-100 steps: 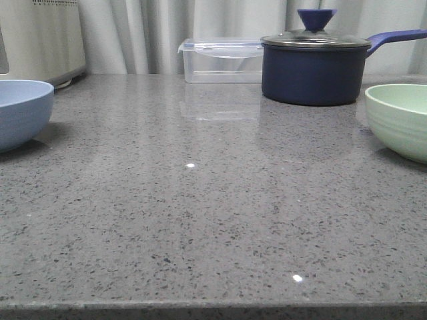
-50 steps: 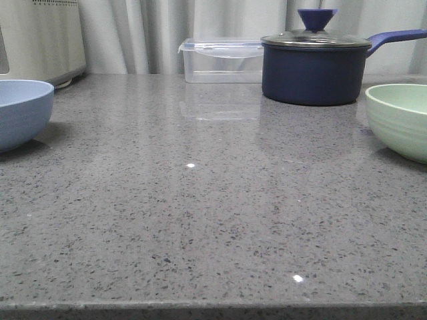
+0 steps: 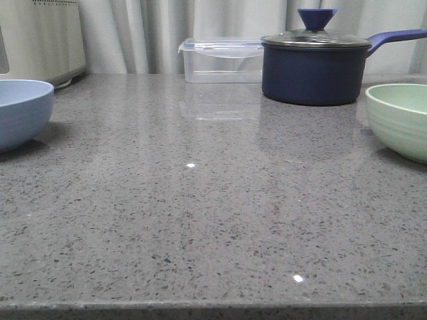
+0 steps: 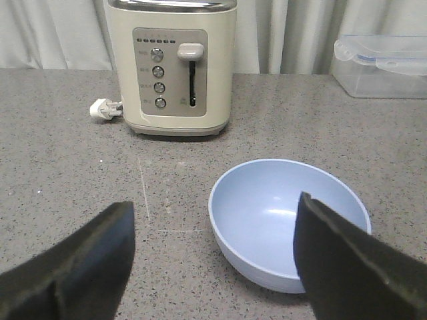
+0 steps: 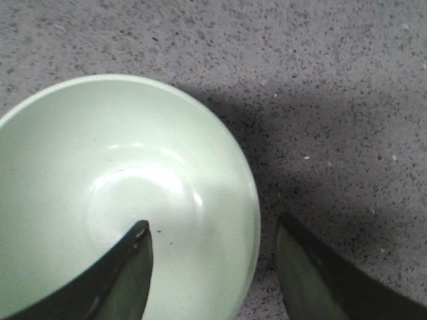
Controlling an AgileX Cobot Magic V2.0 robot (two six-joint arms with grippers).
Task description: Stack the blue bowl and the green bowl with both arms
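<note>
Blue bowl (image 3: pixel 20 112) sits far left on the counter (image 3: pixel 200 220), green bowl (image 3: pixel 400 119) far right. Left gripper (image 4: pixel 213 267) is spread, lined up on blue. Right gripper (image 5: pixel 213 267) is spread, straddling the green rim, ready to pinch.

blue bowl (image 3: pixel 20 112) far left | green bowl (image 3: pixel 401 119) far right | saucepan (image 3: pixel 313 65) behind

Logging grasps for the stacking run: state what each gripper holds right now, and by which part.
Nothing is held. The right gripper is open, straddling the green bowl rim, one finger inside, one outside. The left gripper is open, short of the blue bowl.
</note>
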